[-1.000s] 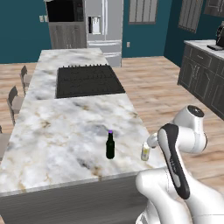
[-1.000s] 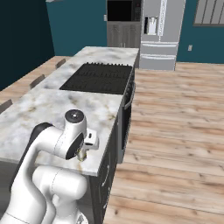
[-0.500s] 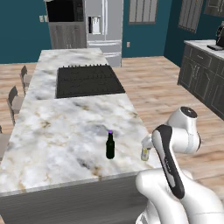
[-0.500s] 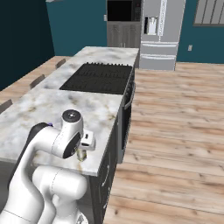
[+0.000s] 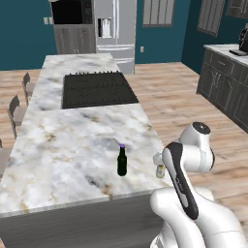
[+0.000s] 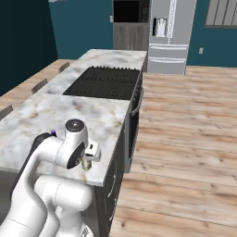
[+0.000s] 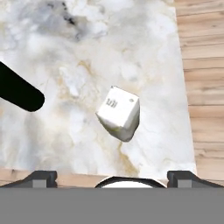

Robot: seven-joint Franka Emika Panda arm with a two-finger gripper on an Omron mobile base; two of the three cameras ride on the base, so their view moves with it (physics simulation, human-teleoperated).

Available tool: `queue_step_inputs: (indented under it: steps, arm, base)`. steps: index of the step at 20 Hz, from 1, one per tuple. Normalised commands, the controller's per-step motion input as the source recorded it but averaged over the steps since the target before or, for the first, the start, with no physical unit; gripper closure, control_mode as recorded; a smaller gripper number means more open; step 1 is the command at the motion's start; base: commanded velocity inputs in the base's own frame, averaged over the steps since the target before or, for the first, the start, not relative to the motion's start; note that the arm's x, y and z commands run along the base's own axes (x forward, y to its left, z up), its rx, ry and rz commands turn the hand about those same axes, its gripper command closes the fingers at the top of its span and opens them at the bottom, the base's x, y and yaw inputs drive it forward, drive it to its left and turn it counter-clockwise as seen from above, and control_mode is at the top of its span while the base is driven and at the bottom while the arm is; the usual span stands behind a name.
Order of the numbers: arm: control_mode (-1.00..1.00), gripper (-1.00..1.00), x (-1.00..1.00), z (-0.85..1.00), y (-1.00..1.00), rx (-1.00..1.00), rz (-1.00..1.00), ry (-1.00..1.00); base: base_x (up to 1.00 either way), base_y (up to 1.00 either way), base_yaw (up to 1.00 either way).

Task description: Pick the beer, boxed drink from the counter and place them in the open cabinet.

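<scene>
My end effector hangs above the near right corner of the table, looking almost straight down at the marble. Its two finger tips stand wide apart at the bottom of the hand view, as far open as they go, and nothing is between them or in their grip.

The boxed drink stands on the table directly below me, a little ahead of the gap between my finger tips and roughly centred across it. In the hand view I see its white top face and a pale yellowish side; it is not touching either finger. It sits close to the table's edge, with the wooden floor showing just beyond that edge on one side and along the bottom of the hand view.

From the left base view the boxed drink is partly hidden behind my forearm, near the table's right edge and close to the front corner. In the right base view it peeks out just under my wrist.

The beer stands upright on the marble, to the left of the boxed drink and apart from it, purple cap up. In the hand view it shows as a dark shape at the left edge, well off to one side of my open fingers. The black cooktop lies farther back on the table.
</scene>
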Motion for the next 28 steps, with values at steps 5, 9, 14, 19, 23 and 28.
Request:
queue_step_inputs:
  steps: [5,9,14,19,23,28]
  arm:
    - [-1.00,-1.00,0.13,-0.39,0.01,0.00,-0.07,-0.08]
    - [-1.00,-1.00,0.16,-0.34,0.01,0.00,-0.07,-0.07]
    - [-1.00,-1.00,0.09,-0.38,0.06,0.00,-0.06,-0.09]
    - [-1.00,-1.00,0.01,-0.42,0.13,0.00,-0.03,-0.09]
    - [-1.00,-1.00,0.00,-0.46,0.16,0.00,-0.01,-0.04]
    - [-1.00,-1.00,0.00,-0.45,0.12,0.00,-0.01,-0.02]
  base:
    - [0.00,0.00,0.00]
    - [0.00,0.00,0.00]
    - [0.00,0.00,0.00]
    - [0.00,0.00,0.00]
    - [0.00,0.00,0.00]
    - [0.00,0.00,0.00]
